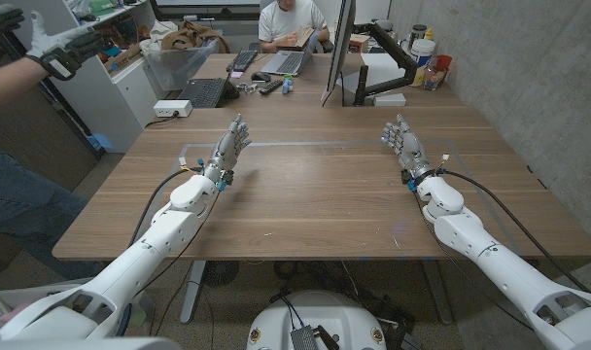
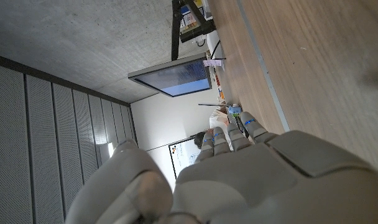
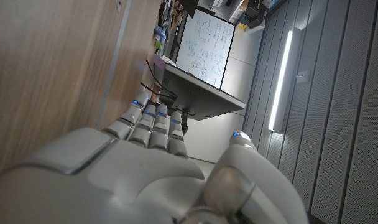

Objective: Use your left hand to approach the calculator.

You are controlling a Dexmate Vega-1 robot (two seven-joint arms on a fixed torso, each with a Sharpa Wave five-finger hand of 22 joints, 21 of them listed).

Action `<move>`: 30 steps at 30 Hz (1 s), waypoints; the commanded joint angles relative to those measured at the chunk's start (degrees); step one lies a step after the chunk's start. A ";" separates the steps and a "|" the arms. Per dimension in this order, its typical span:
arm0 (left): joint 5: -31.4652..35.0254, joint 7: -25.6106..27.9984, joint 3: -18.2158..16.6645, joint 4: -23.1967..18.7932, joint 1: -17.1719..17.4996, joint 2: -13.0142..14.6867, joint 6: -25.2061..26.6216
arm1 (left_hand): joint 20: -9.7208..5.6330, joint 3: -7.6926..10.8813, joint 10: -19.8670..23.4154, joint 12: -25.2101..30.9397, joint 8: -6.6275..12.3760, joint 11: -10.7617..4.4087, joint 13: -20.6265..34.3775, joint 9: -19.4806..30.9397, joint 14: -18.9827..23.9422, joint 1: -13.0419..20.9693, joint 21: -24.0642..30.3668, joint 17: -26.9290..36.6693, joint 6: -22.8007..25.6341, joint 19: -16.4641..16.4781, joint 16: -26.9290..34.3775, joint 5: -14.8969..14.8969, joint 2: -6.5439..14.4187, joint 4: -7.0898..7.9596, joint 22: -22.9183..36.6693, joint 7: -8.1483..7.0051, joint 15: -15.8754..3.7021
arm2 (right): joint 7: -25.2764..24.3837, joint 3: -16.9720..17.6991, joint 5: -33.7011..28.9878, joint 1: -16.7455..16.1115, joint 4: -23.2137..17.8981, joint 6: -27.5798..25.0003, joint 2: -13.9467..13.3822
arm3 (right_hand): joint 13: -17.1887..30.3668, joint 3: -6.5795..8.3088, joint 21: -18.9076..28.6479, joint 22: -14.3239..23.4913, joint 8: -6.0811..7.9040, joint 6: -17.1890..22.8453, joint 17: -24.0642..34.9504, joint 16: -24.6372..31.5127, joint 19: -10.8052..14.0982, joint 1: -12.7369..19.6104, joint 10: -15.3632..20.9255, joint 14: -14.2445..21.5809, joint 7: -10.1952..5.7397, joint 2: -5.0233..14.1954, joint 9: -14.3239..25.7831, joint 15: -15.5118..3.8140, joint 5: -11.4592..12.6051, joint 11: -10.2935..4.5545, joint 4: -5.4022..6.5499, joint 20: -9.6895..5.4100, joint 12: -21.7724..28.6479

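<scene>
The left hand (image 1: 228, 148) is seen over the left half of the brown wooden table (image 1: 315, 199), its fingers stretched out and apart towards the far edge, with nothing held. The right hand (image 1: 402, 142) is held likewise over the right half, fingers extended and parted, empty. Bare wood is shown between the two hands and on towards the near edge. A calculator cannot be made out on the table. Beyond the far edge, a second desk with a black laptop (image 1: 202, 92) and a large upright monitor (image 1: 339, 49) is seen, and a seated person (image 1: 291, 24) behind it.
</scene>
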 commanded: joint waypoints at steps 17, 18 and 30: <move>1.74 1.27 -1.18 -5.39 3.49 4.31 -0.28 | 0.86 0.18 0.59 0.32 0.42 -0.29 0.22 0.30 0.53 1.11 -0.51 0.13 0.62 -0.19 0.60 0.58 0.75 -0.06 0.15 -0.21 -0.35 | -0.51 -2.06 -0.64 2.61 1.55 0.80 1.26 | 0.27 0.17 -0.60 0.18 0.10 0.80 0.20 0.02 0.59 0.71 0.58 0.60 -0.30 0.17 0.34 0.06 -0.23 0.06 -0.52 -1.36 -0.03; 1.75 1.45 -1.28 -5.57 3.66 4.33 -0.38 | 0.90 0.19 0.61 0.33 0.43 -0.28 0.22 0.30 0.54 1.13 -0.54 0.13 0.67 -0.21 0.60 0.59 0.77 -0.07 0.15 -0.24 -0.34 | -0.49 -2.09 -0.63 2.63 1.60 0.87 1.28 | 0.27 0.17 -0.62 0.18 0.09 0.80 0.20 0.01 0.58 0.71 0.59 0.58 -0.35 0.18 0.34 0.07 -0.23 0.06 -0.53 -1.38 -0.03; 2.78 2.60 -1.72 -7.70 5.34 5.92 -0.43 | 1.21 0.38 0.73 0.29 0.41 -0.22 0.22 0.30 0.69 1.71 -0.89 0.10 0.85 -0.08 0.58 0.63 1.24 -0.30 0.17 -0.32 -0.38 | -0.37 -2.07 -0.21 2.55 1.86 1.36 1.23 | 0.28 0.13 -0.89 0.20 0.06 0.96 0.21 -0.04 0.69 0.76 0.77 0.66 -0.40 0.22 0.34 0.11 -0.30 -0.01 -0.60 -1.21 -0.06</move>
